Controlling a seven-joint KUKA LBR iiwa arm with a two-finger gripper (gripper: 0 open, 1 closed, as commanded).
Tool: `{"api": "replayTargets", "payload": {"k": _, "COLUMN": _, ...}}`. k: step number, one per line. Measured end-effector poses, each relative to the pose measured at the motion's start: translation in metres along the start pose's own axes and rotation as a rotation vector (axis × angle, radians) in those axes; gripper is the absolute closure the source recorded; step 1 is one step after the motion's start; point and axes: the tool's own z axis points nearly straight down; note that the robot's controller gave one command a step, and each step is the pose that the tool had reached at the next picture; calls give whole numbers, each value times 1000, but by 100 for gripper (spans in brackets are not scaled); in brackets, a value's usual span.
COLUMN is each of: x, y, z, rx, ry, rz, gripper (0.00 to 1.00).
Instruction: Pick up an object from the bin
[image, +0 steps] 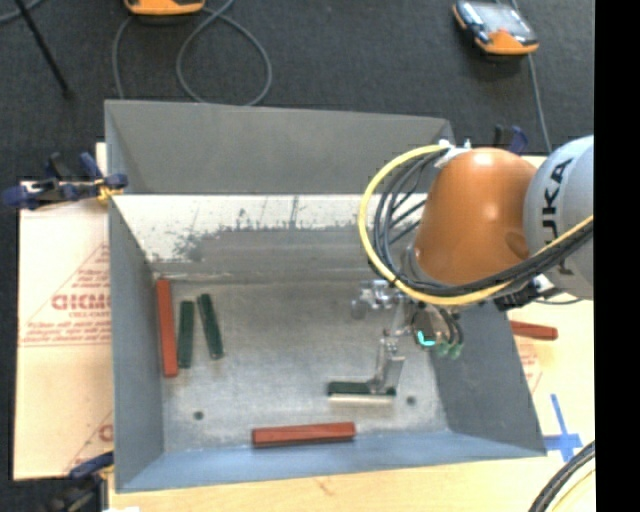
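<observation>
From 3 o'clock the arm bends down, its fingers (385, 384) at the 3 o'clock end of a dark green flat bar (349, 388); their spread I cannot tell.

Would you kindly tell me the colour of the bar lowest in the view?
The bar is reddish-brown; the camera view shows it best.

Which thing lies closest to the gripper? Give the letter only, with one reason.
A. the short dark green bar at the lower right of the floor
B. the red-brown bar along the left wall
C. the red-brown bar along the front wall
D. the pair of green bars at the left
A: the gripper hangs right at the right-hand end of the short dark green bar, which lies alongside a pale bar.
</observation>
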Motion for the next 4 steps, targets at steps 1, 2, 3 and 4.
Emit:
{"api": "replayTargets", "payload": {"k": 1, "x": 31, "y": -29, "z": 119, "rx": 0, "ry": 2, "rz": -47, "gripper": 0}}
{"api": "replayTargets", "payload": {"k": 2, "x": 14, "y": -33, "z": 141, "rx": 0, "ry": -8, "rz": -33, "gripper": 0}}
{"api": "replayTargets", "payload": {"k": 3, "x": 14, "y": -33, "z": 139, "rx": 0, "ry": -10, "rz": -34, "gripper": 100}}
{"api": "replayTargets", "payload": {"k": 4, "x": -5, "y": -44, "z": -17, "rx": 1, "ry": -17, "rz": 7, "gripper": 100}}
